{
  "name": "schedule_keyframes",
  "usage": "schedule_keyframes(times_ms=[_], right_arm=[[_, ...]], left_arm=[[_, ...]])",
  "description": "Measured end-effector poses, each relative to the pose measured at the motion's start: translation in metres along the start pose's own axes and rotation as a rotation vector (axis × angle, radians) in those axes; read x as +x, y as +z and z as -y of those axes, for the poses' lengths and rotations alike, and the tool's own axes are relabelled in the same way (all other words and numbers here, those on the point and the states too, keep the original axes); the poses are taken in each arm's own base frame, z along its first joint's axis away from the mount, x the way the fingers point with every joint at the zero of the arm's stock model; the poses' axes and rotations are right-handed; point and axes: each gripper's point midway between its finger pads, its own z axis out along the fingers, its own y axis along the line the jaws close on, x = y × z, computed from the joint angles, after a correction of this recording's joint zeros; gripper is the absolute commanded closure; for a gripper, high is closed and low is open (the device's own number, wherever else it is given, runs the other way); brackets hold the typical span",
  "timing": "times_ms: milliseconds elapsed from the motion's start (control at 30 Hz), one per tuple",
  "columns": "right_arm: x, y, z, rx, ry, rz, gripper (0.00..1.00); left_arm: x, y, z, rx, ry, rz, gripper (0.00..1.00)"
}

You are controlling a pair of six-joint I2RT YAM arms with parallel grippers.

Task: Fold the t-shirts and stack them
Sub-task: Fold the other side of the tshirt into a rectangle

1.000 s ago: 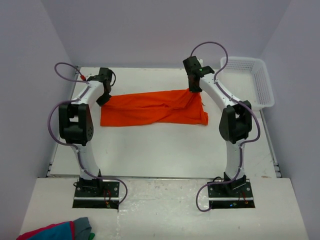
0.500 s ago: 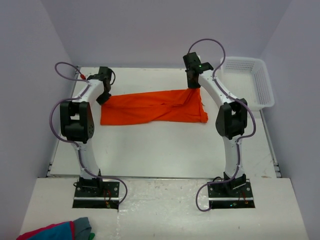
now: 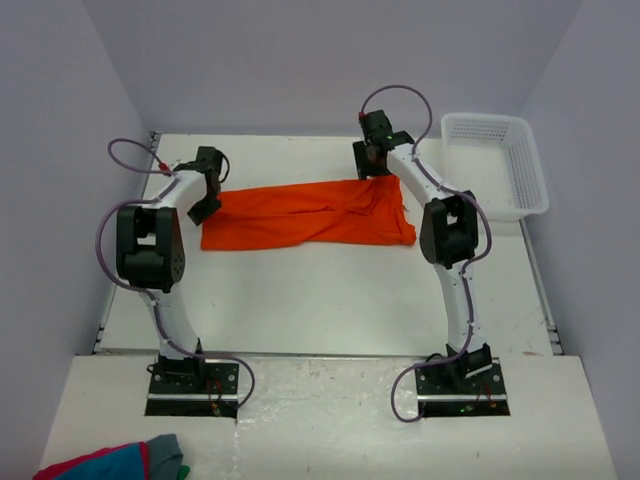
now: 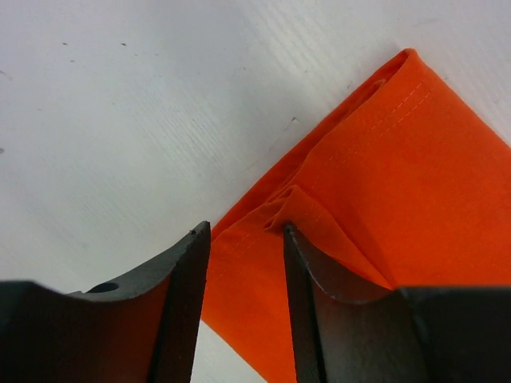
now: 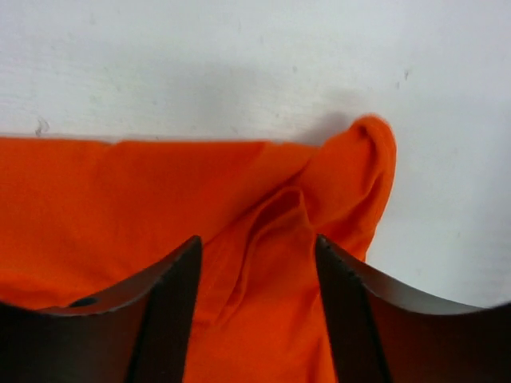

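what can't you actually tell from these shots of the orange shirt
- Top view: how the jaws of either arm stand. They are too small, and each wrist covers them.
- All views: the collar and sleeves of the orange t-shirt, lost in its own folds.
- Both wrist views: most of the t-shirt, cut off by the frame edges and by the jaws in front.
- Top view: the cloth bundle, cut off by the bottom edge.

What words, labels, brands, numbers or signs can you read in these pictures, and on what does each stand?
None can be read.
The t-shirt is plain orange, with no print.
The basket and the bundle show no lettering.
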Motion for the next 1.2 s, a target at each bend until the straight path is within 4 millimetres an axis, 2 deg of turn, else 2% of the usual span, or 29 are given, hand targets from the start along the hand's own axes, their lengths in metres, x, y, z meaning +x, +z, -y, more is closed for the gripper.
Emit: schedule_keyframes(times_ms=[33, 100, 133, 233, 300, 333, 367, 467, 567, 700, 767, 933, 1033, 1200], right_arm=[[-0.007, 0.000, -0.002, -0.010, -0.004, 0.018, 0.34], [-0.033, -0.003, -0.006, -0.033, 0.000, 0.089, 0.26], [-0.045, -0.006, -0.006, -0.041, 0.008, 0.125, 0.25], [-0.073, -0.025, -0.005, -0.053, 0.037, 0.213, 0.25], [-0.070, -0.039, -0.004, -0.070, 0.058, 0.224, 0.25], [-0.058, -0.048, -0.004, -0.087, 0.066, 0.204, 0.26], [-0.045, -0.056, -0.005, -0.107, 0.075, 0.182, 0.29], [-0.010, -0.077, -0.011, -0.173, 0.107, 0.126, 0.34], [0.012, -0.081, -0.018, -0.212, 0.137, 0.084, 0.34], [0.036, -0.070, -0.026, -0.236, 0.168, 0.020, 0.31], [0.040, -0.068, -0.030, -0.252, 0.193, 0.001, 0.30], [0.039, -0.067, -0.039, -0.308, 0.275, -0.023, 0.30], [0.042, -0.058, -0.040, -0.330, 0.319, -0.055, 0.31], [0.055, -0.039, -0.041, -0.343, 0.367, -0.115, 0.35]], left_arm=[[0.000, -0.003, -0.002, 0.002, -0.002, 0.008, 0.55], [-0.008, -0.013, -0.005, 0.008, -0.012, 0.048, 0.52], [-0.014, -0.023, -0.004, 0.018, -0.019, 0.078, 0.47], [-0.034, -0.062, 0.002, 0.072, -0.037, 0.192, 0.41], [-0.042, -0.095, 0.010, 0.132, -0.045, 0.262, 0.40], [-0.044, -0.105, 0.012, 0.150, -0.048, 0.287, 0.40], [-0.044, -0.126, 0.017, 0.196, -0.046, 0.311, 0.40], [-0.044, -0.146, 0.019, 0.239, -0.048, 0.332, 0.40], [-0.044, -0.140, 0.011, 0.208, -0.049, 0.337, 0.39], [-0.031, -0.125, 0.000, 0.162, -0.009, 0.313, 0.41], [-0.024, -0.119, -0.002, 0.154, 0.016, 0.296, 0.41], [-0.013, -0.108, 0.013, 0.175, 0.075, 0.251, 0.43], [-0.001, -0.091, 0.027, 0.176, 0.119, 0.209, 0.43], [0.021, -0.069, 0.037, 0.170, 0.181, 0.135, 0.44]])
